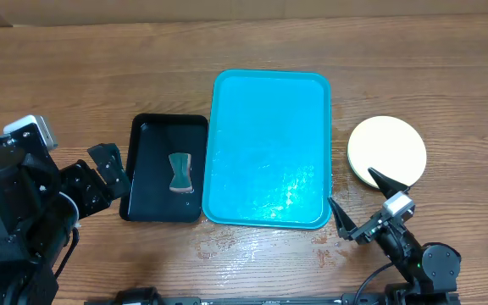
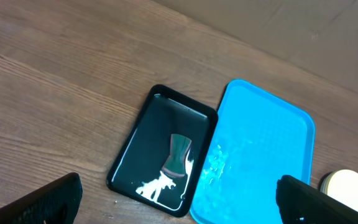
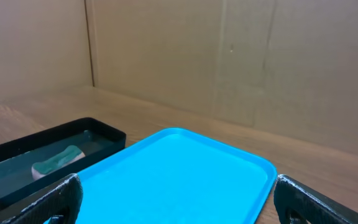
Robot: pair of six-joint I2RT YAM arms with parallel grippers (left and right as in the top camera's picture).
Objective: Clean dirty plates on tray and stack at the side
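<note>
On the worktop (image 1: pixel 252 42) the tray (image 1: pixel 269 85) lies wet, with no plate left on it. The black tub (image 1: pixel 151 135) beside it holds a sponge (image 1: pixel 180 172). The plates (image 1: pixel 386 151) sit stacked just right of the tray; we cannot count them. The left fingers (image 2: pixel 48 202) and right fingers (image 1: pixel 381 181) are spread wide and hold nothing. We judge the task done or nearly so.

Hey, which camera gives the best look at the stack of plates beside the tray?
The overhead view: the plates show nearly whole, on the table beside the tray. The left wrist view catches only an edge at its lower right; the right wrist view misses them.
</note>
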